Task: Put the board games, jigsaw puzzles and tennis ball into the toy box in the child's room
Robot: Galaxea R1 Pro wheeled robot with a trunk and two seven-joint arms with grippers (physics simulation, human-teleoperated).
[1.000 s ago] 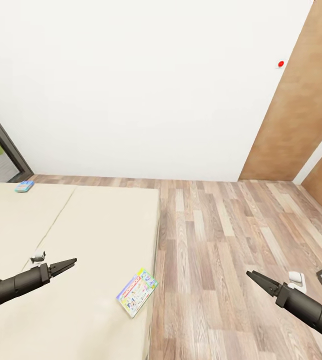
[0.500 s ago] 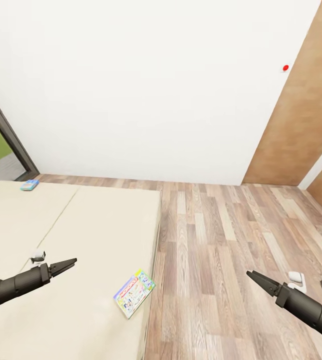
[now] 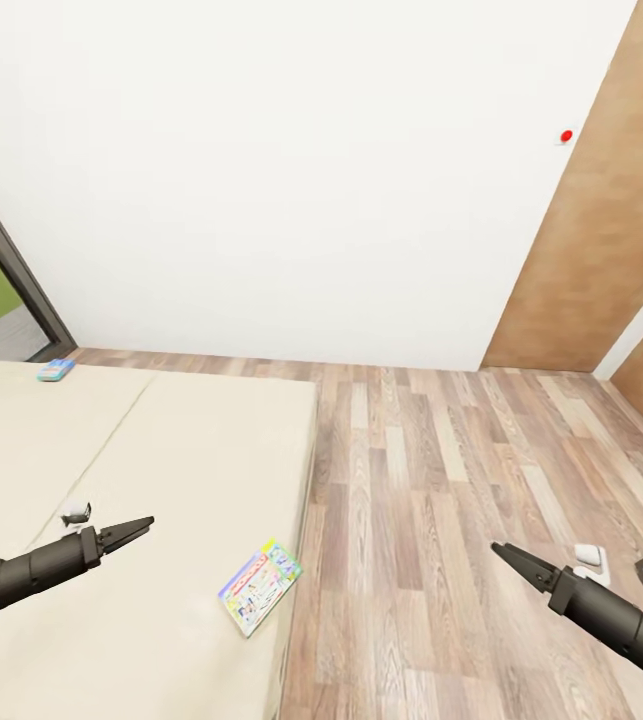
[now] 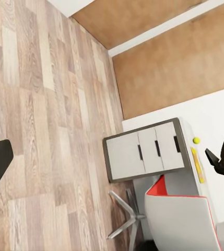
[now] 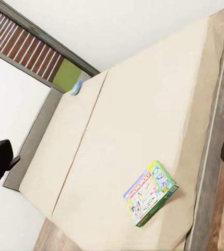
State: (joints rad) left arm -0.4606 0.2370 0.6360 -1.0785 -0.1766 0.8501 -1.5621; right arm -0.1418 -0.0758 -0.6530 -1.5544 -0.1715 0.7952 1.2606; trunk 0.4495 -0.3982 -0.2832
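1. Progress looks close to nil: you carry nothing, and 2 board games are on the bed (image 3: pixel 161 440), none yet moved, as far as these pictures show.
2. Your left gripper (image 3: pixel 133 528) hangs over the mattress with its fingers spread wide open and holds nothing. Your right gripper (image 3: pixel 513 560) hovers above the wood floor (image 3: pixel 431 480), equally wide open and unladen.
3. The Monopoly box (image 3: pixel 258 586) lies flat at the bed's near corner, close to its floor-side edge, between your 2 arms and nearest the left one. The small blue game box (image 3: pixel 55 369) sits far off by the headboard end, near the dark window frame (image 3: pixel 16 270).
4. The table (image 4: pixel 143 151) shows in the left wrist view with its white drawer fronts, the tennis ball (image 4: pixel 196 140) on top and the red chair (image 4: pixel 179 214) pulled close beside it; that chair may crowd your approach there.
5. Between you and the Monopoly box nothing stands in the way; I judge it the easiest first pickup.
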